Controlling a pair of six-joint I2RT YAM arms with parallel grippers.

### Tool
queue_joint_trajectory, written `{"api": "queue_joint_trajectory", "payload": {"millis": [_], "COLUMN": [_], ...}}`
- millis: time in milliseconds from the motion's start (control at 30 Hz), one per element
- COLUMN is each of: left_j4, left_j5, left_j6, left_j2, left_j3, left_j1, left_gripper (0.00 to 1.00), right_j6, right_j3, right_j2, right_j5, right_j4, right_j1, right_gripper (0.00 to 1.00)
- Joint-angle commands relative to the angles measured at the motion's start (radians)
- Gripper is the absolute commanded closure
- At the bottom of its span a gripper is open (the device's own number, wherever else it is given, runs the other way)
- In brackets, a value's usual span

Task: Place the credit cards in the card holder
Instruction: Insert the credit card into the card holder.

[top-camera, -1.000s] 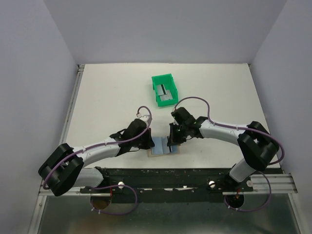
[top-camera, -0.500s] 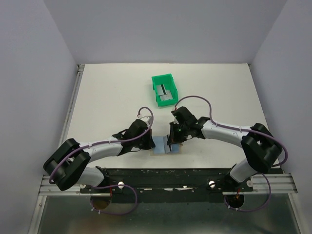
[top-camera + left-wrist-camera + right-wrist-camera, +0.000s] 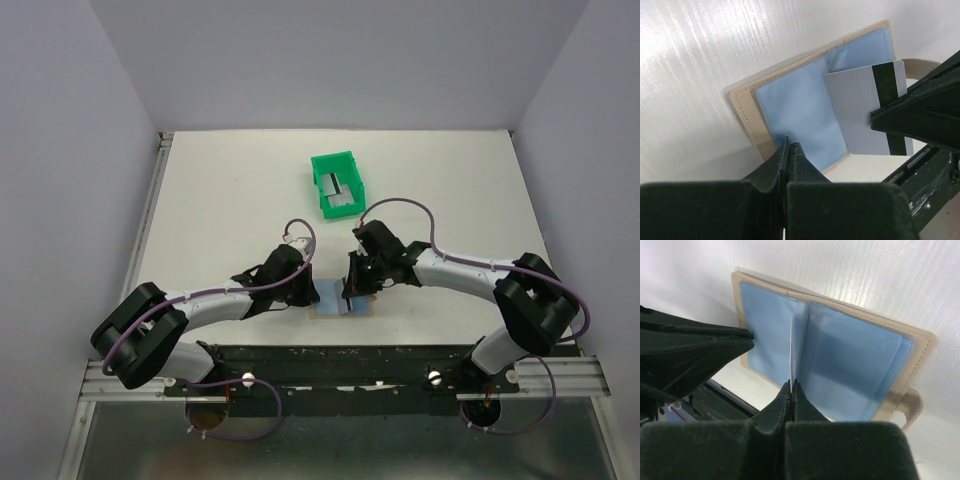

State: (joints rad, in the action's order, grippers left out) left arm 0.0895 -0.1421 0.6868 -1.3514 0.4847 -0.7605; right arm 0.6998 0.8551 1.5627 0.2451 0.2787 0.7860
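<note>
The card holder [image 3: 330, 300] lies open near the table's front edge, tan outside and pale blue inside [image 3: 795, 110]. My right gripper [image 3: 791, 384] is shut on a silver-grey credit card [image 3: 860, 100] with a dark stripe. It holds the card on edge, its far edge [image 3: 791, 352] at the holder's middle fold [image 3: 855, 370]. My left gripper [image 3: 789, 145] is shut and empty, its tips resting on the holder's left half by the tan edge. In the top view the left gripper [image 3: 305, 292] and right gripper [image 3: 350, 290] flank the holder. Another grey card [image 3: 340, 190] lies in the green bin.
The green plastic bin [image 3: 322, 170] stands mid-table, beyond both grippers. The black rail of the arm mounts [image 3: 330, 355] runs along the table's front edge just in front of the holder. Grey walls enclose the table on three sides.
My left arm has shifted slightly to the right, towards the holder. My right gripper and its card have hardly moved.
</note>
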Motion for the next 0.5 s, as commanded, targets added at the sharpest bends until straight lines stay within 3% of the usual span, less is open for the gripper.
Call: {"api": "queue_joint_trajectory", "payload": {"millis": [0,467], "left_j4": [-0.056,-0.056], "left_j5": [-0.001,-0.007], "left_j6": [-0.003,-0.004], "left_j2": [-0.023,-0.031], "left_j3": [-0.018,-0.009], "left_j1": [0.001,0.001], "left_gripper": [1.00,1.00], "right_j6": [0.047,0.122], "right_j3": [-0.028,-0.116], "right_j2": [-0.016,-0.078], "right_j5": [-0.056,-0.003], "right_j4": [0.010,-0.084], "right_j1": [0.001,-0.030], "right_gripper": [1.00,1.00]}}
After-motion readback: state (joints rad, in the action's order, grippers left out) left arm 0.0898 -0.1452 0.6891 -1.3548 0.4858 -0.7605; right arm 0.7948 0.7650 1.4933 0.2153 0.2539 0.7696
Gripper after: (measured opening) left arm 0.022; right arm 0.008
